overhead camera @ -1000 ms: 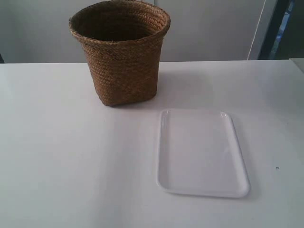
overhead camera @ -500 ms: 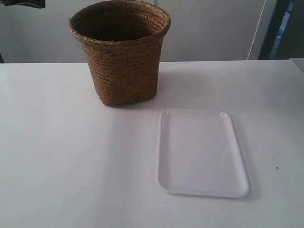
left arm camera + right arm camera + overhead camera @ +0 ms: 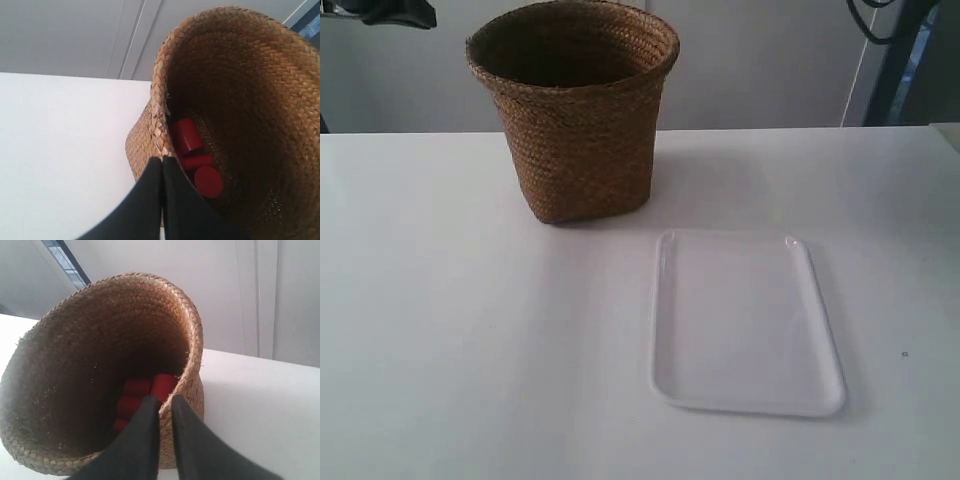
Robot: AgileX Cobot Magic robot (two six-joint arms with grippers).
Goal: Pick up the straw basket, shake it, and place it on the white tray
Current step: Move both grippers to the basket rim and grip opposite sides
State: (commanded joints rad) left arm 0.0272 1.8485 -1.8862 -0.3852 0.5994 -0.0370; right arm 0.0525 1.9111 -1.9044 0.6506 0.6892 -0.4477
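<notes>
**Spotter:** Your left fingers (image 3: 147, 200) are pressed together with only a hairline between them, and they hold nothing. They point sideways toward the tall brown braided-straw basket (image 3: 578, 150), clear of it.

**Operator:** And the right fingers (image 3: 145, 440)?

**Spotter:** Yours on that side stand a narrow slit apart and are empty too. They are aimed into the basket's mouth.

**Operator:** Where's the basket?

**Spotter:** It stands upright on the white bench (image 3: 450, 330), toward the back, with its base flat on the surface. You can see several red cylinders (image 3: 189, 136) lying in its dark bottom. The flat glossy white rectangular tray (image 3: 745, 320) lies on the bench nearer the camera, toward the exterior view's right. It is near the basket but not touching it. A dark bit of the arm (image 3: 395, 12) at the exterior view's left shows in the top corner.
</notes>
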